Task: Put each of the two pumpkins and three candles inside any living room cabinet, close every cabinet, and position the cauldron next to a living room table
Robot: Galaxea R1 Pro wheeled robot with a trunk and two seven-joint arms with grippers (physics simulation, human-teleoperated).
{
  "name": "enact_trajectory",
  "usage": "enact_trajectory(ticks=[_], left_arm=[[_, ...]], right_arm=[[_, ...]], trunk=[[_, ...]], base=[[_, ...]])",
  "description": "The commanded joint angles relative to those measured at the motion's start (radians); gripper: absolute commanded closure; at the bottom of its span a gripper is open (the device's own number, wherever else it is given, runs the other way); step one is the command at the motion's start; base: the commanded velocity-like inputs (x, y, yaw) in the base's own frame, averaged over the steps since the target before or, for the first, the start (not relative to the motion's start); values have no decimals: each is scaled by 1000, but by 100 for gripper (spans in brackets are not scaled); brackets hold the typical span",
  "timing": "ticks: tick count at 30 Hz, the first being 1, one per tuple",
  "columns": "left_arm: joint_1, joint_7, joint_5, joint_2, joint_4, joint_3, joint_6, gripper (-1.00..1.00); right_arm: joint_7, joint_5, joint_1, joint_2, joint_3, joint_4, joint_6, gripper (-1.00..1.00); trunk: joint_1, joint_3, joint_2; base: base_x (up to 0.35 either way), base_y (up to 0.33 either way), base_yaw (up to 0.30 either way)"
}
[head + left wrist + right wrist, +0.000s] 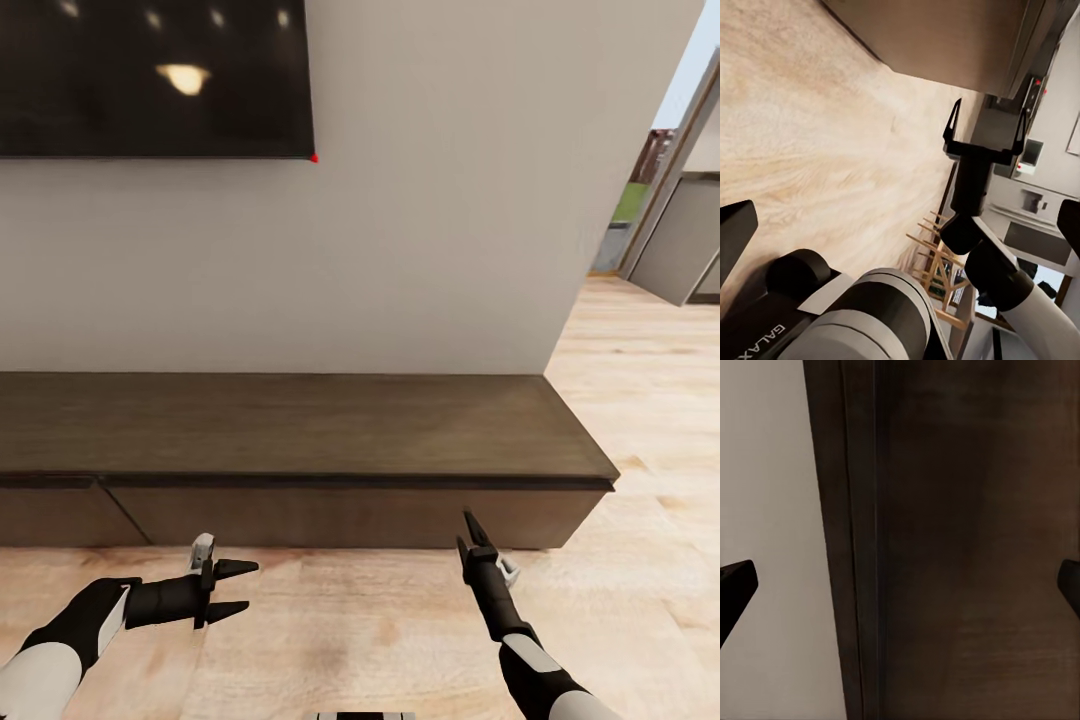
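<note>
Cabinet (pixel 300 430) spans mid-frame under the wall, drawer fronts look shut. Left gripper (pixel 238 588) lower left, fingers apart, empty, over the floor (pixel 620 400). Right gripper (pixel 472 530) lower right, fingers spread, empty, aimed at the drawer front. Risk: the front is handleless, so fingertips could slip off or just jam it instead of opening.

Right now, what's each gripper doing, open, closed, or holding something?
Left gripper: open, holding nothing, low over the floor.
Right gripper: open, holding nothing, pointed at the cabinet front.
</note>
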Motion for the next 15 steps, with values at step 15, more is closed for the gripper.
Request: enact_trajectory(ticks=[15], left_arm=[[23,-124,-3,-2,3,-22,-2,-100]], right_arm=[[4,1,0,1,5,-1,3,-100]], trunk=[[0,0,0]], base=[[113,0,0]])
